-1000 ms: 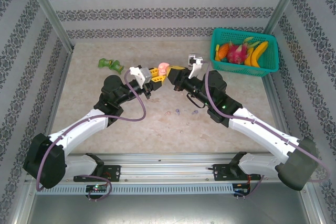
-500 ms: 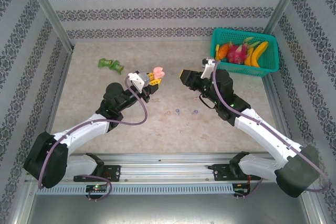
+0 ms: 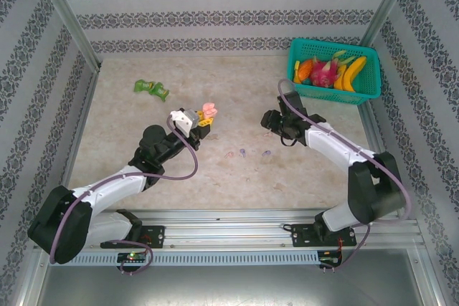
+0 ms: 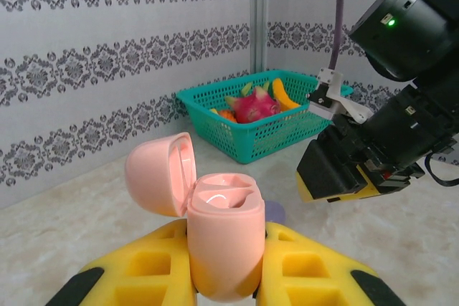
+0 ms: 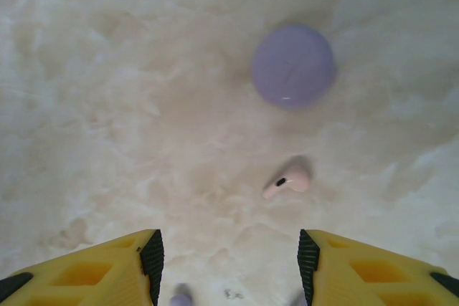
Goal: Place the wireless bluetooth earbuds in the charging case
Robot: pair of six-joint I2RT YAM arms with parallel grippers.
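- Clamping the pink charging case (image 4: 222, 238) in the left gripper (image 4: 224, 266), with the lid hinged open, and holding it above the table (image 3: 115, 120) left of centre.
- Separating the two grippers: meeting nose to nose at that case a second ago, now standing well apart, with the left one drawn slightly back toward its base.
- Swinging the right gripper (image 5: 229, 249) away from the case and tipping it to look obliquely down on the tabletop, with its jaws partly open and carrying nothing.
- Framing a pale pink earbud (image 5: 288, 180) ahead of those parted jaws, lying on its side on the table, with a round lilac case (image 5: 292, 66) resting a little beyond it.
- Catching lilac scraps at the near edge of the right wrist view, too cropped for naming.
- Reading this as moving from work at the open case to fetching a bud: contact over, pickup apparently beginning.
- Failing to tell from the left wrist view whether a bud is already sitting in the open wells, owing to the glossy sheen inside.
- Probably needing next a descent straddling the pink bud, staying clear of the lilac case, then a return to the waiting open case.
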